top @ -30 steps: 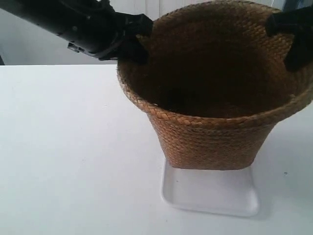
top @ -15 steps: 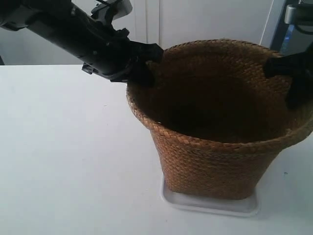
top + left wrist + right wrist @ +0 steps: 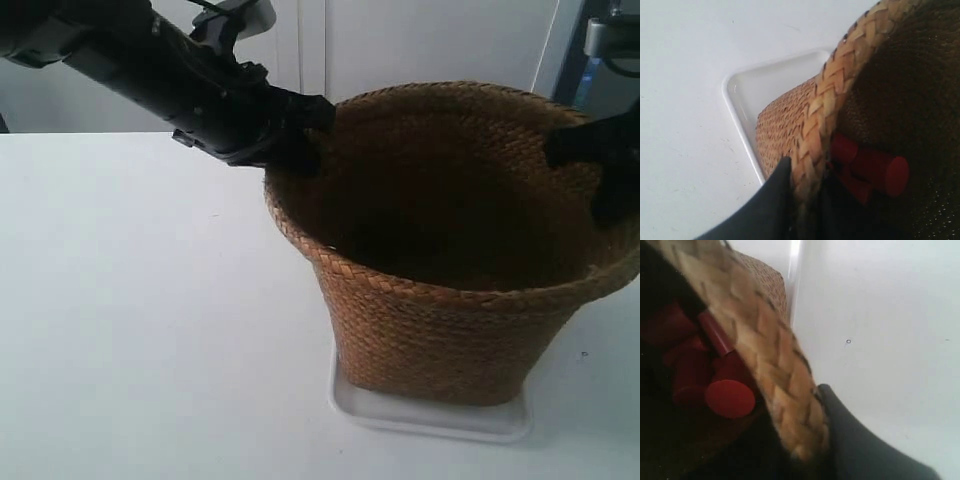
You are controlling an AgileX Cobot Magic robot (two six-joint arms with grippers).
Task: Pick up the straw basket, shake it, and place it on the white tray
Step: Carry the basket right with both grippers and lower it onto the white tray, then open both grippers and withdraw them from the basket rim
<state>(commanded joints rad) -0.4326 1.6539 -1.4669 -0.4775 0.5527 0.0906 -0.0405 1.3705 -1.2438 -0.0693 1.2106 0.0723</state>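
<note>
Since the straw basket (image 3: pixel 440 330) stands upright with its base inside the white tray (image 3: pixel 430 420), we judge that only the release is left. We see our left gripper (image 3: pixel 802 200) closed over the braided rim, one finger outside and one inside. Our right gripper (image 3: pixel 807 450) straddles the opposite side likewise, already opening, so both must part straight off it. Some red cylinders (image 3: pixel 875 172) lie inside. No writing shows.

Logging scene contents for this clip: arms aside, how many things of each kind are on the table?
Straw basket: 1
White tray: 1
Red cylinders inside the basket: at least 3, others may be hidden
Total: at least 5
</note>
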